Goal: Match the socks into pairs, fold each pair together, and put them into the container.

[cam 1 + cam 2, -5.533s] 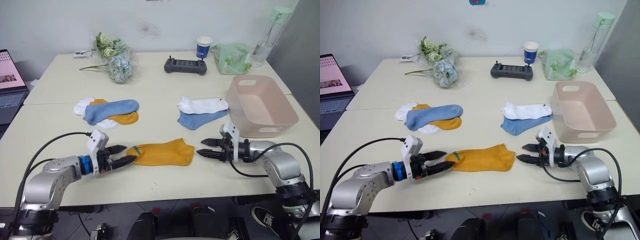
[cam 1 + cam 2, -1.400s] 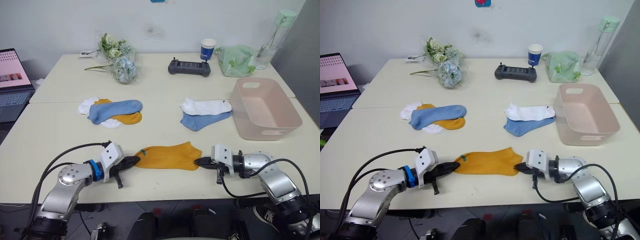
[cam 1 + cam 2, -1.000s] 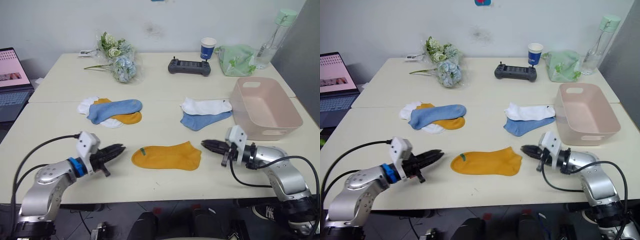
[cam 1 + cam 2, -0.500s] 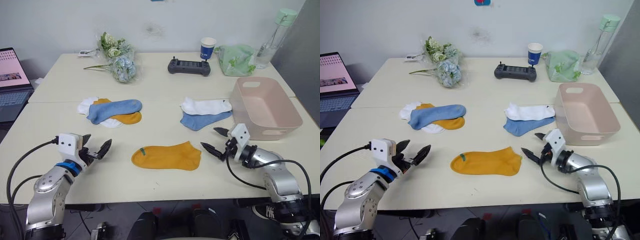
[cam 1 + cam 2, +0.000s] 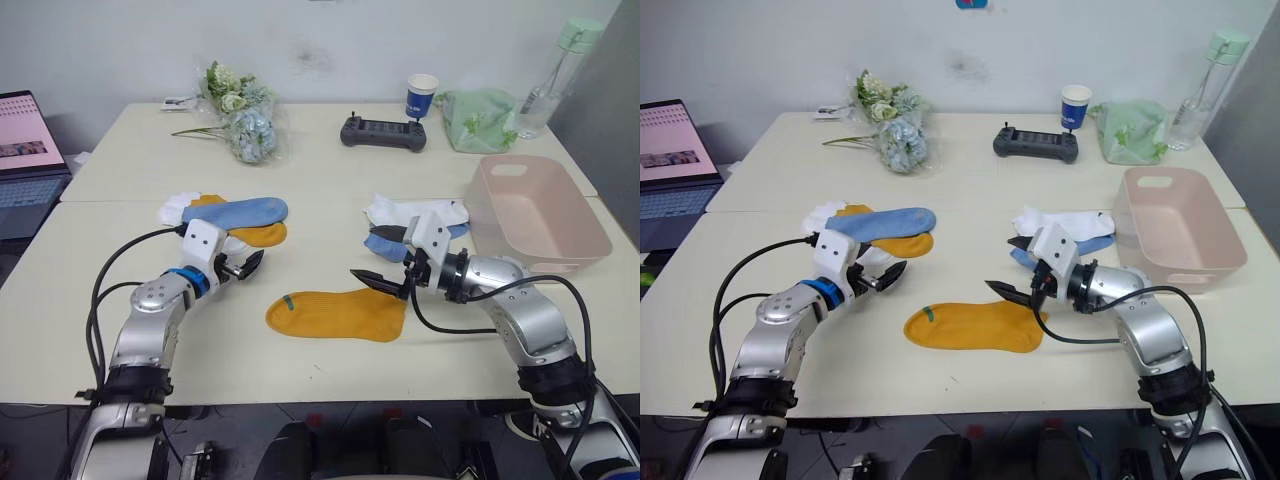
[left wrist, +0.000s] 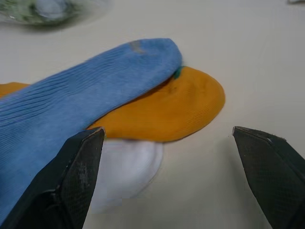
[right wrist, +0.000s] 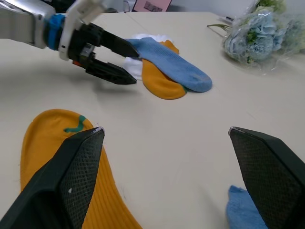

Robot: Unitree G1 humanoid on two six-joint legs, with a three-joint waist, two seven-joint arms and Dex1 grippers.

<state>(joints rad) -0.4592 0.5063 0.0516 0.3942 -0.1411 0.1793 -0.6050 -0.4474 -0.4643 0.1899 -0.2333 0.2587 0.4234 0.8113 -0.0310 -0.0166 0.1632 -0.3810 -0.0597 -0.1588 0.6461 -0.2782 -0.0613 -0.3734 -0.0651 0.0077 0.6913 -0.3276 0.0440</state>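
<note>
2 orange socks: your left gripper [image 5: 243, 266], jaws apart, faces the buried one [image 5: 262, 234]; right gripper [image 5: 385, 257], jaws apart, hovers over the flat one [image 5: 340, 313].

Even, bright indoor light falls from above, leaving only soft, faint shadows on the table [image 5: 300, 180]. The head views are sharp with no glare. In the wrist views the near fingers [image 6: 78, 174] are fairly sharp, but far objects soften
</note>
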